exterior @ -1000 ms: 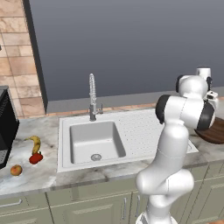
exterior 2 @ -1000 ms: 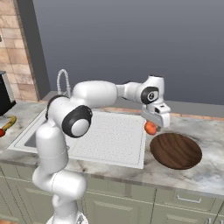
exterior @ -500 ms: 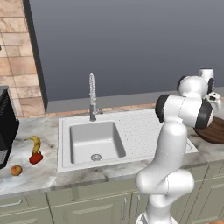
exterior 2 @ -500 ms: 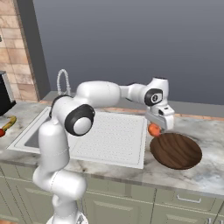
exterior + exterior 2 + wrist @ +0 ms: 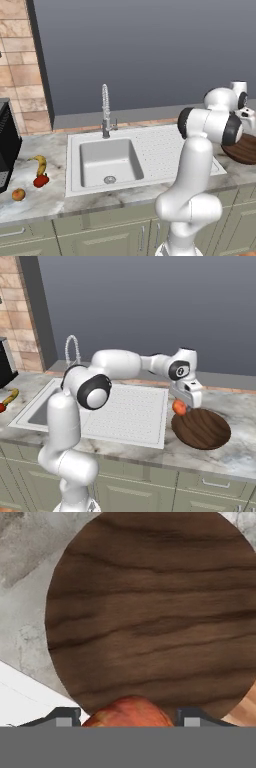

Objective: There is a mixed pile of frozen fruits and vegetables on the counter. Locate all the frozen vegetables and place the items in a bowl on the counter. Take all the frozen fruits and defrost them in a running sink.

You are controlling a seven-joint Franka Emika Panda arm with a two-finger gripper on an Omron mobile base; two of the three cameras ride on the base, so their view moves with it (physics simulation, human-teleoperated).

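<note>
Dark brown wood marks the target: in the left base view the bowl (image 5: 244,149) shows at the counter (image 5: 50,197)'s right end, with banana (image 5: 39,163), red pepper (image 5: 41,180) and small orange fruit (image 5: 18,194) left of the sink (image 5: 107,160).

In the right base view the gripper (image 5: 181,407) holds the tomato (image 5: 179,407) at the bowl's (image 5: 202,428) sink-side rim.

In the hand view the tomato (image 5: 131,713) sits between the fingers (image 5: 62,716) (closed on it), the bowl (image 5: 150,612) just ahead.
</note>
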